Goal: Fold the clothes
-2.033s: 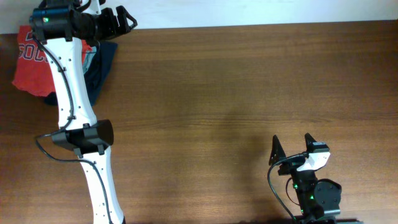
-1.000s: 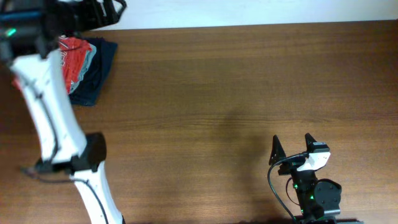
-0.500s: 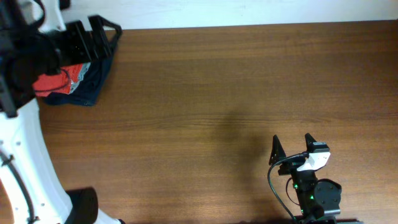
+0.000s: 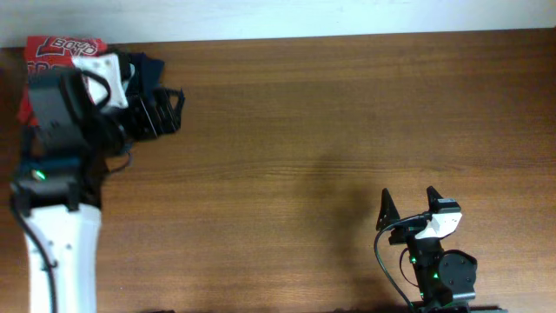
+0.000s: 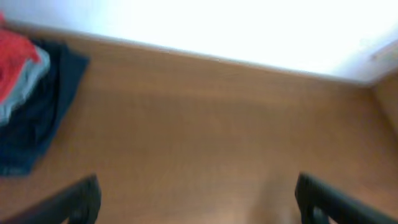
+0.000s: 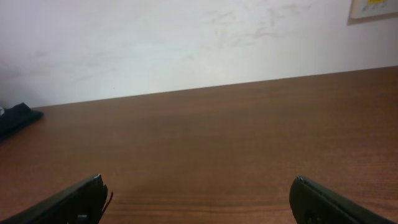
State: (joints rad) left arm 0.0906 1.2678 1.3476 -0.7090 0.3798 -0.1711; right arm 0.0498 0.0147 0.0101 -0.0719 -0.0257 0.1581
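Note:
The clothes point(image 4: 57, 48) lie bunched at the table's back left corner: orange-red fabric with navy-and-white lettering, partly hidden under my left arm. In the left wrist view, which is blurred, the red cloth point(image 5: 15, 53) shows at the upper left. My left gripper point(image 4: 176, 111) hovers just right of the pile, open and empty, pointing right over bare wood. Its fingers point(image 5: 81, 199) frame only tabletop. My right gripper point(image 4: 407, 198) rests near the front right, open, with nothing between its fingers point(image 6: 78, 200).
A dark navy garment point(image 4: 146, 69) lies against the red pile's right side, seen also as the navy garment point(image 5: 37, 118) with a pale grey edge point(image 5: 28, 78) above it. A white wall point(image 6: 186, 43) runs behind the table's far edge.
My left arm has swung off the pile toward the near side, uncovering the lettered red cloth. Its gripper stays open and empty. The right arm has not moved.

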